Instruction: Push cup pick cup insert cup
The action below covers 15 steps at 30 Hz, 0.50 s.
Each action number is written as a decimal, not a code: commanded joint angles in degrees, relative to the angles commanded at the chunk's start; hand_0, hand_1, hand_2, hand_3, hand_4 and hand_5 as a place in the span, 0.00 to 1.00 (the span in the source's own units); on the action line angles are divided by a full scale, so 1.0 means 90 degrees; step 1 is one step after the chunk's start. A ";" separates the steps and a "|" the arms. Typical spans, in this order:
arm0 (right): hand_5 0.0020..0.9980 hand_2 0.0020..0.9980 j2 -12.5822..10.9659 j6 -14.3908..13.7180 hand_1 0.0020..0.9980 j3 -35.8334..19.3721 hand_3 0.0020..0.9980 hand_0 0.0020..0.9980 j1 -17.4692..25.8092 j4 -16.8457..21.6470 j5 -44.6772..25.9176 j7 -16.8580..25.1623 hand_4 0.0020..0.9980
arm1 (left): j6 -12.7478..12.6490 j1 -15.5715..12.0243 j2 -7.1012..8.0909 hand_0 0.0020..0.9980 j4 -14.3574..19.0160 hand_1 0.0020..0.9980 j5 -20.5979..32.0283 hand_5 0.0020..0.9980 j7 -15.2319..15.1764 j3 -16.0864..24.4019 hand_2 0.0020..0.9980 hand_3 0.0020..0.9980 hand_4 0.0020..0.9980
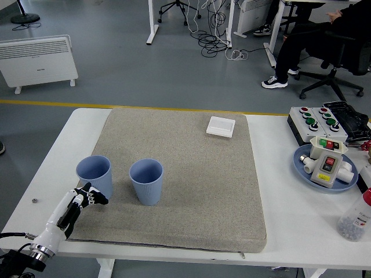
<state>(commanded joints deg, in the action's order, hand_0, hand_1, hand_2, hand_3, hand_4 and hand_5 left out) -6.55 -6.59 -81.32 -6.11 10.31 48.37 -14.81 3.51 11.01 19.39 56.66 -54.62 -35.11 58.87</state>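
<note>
Two light blue ribbed cups stand upright on the grey mat (191, 168). The left cup (94, 176) is near the mat's left edge, and the right cup (146, 181) stands a short gap away from it. My left hand (91, 197) comes in from the lower left corner, its black fingers curled, their tips at the base of the left cup. It holds nothing. My right hand is out of the picture.
A small white square box (221, 126) lies at the mat's far right. On the table's right side sit a blue plate (302, 166) with switch parts, a button box (317, 123) and a bottle (357, 218). A person sits in a chair far back right.
</note>
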 joint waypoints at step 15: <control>0.57 0.59 0.0019 0.0000 0.61 0.0008 0.58 0.75 -0.0019 0.0000 0.0000 -0.0005 0.11 | 0.0033 0.0308 -0.0041 0.54 -0.0238 0.51 0.0206 1.00 -0.0014 -0.0087 0.48 0.44 0.57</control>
<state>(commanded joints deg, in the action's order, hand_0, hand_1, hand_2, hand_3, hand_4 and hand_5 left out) -6.38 -6.58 -81.24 -6.28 10.31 48.37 -14.85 3.81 13.79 19.02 54.52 -52.76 -35.24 58.09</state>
